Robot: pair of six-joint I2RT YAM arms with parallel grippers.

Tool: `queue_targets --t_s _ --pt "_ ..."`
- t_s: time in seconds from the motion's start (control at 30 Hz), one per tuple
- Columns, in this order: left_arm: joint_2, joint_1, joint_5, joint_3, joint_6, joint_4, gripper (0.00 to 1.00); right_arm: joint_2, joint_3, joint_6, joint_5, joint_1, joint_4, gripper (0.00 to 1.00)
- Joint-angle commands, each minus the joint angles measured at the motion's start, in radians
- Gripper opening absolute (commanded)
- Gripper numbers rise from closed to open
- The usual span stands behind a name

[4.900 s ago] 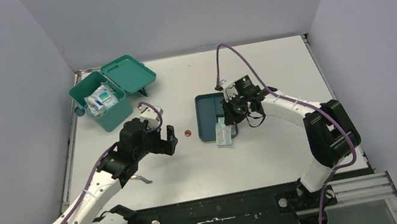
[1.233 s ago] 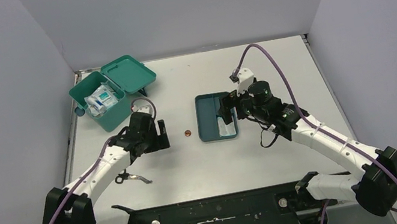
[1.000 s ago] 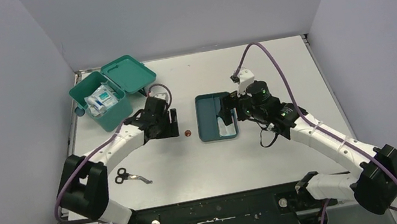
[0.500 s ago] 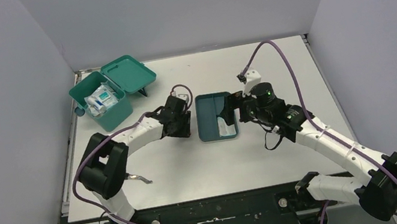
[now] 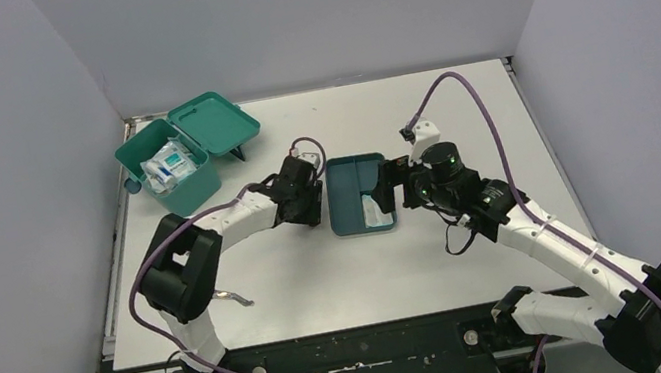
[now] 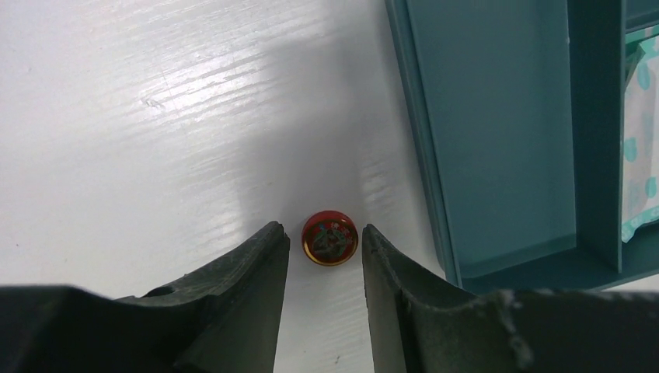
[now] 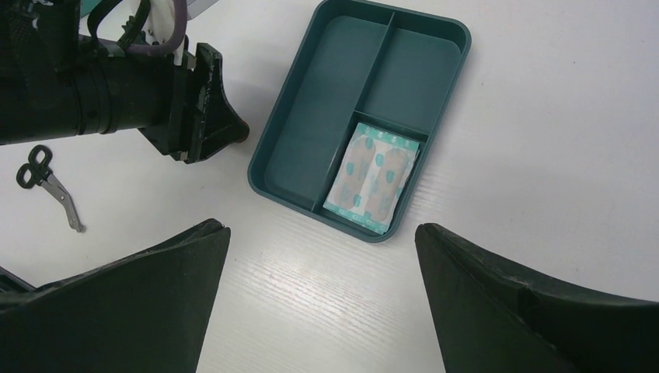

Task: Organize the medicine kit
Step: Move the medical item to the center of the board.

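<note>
While the left gripper sits low at the left wall of the divided tray in the top view, the medicine kit stands well apart at the far left corner of the table, its lid thrown back and packets inside. Anything lifted here must cross that open stretch, so a weak hold would probably drop it short of the kit. The right gripper hovers at the tray's opposite side. With both arms crowding the tray, a careless sideways move could bring them into contact.

In the left wrist view, the fingers flank a small red disc lying on the table just beside the tray wall. The jaws are narrowed but not clamped: a sliver of table shows between the disc and one finger. The disc looks thin and round. If the pads meet it off-centre, it will likely squirt free. The finger nearer the tray could also catch the wall and shove the tray.

In the right wrist view, the right gripper's jaws are spread wide with nothing between them, above the tray, where a plaster packet lies in one compartment. The scissors lie loose on the table.
</note>
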Motion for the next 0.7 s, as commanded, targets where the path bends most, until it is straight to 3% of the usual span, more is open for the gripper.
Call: queue_targets --t_s 0.0,0.67 --pt "0.034 -0.006 0.004 0.056 0.004 0.029 0.38 -0.036 -0.003 0.004 0.031 -0.006 0.004 0.95" --pt "0.082 -0.028 -0.026 0.104 0.008 -0.069 0.31 -0.04 -0.022 0.0 0.051 -0.008 -0.002 0.95"
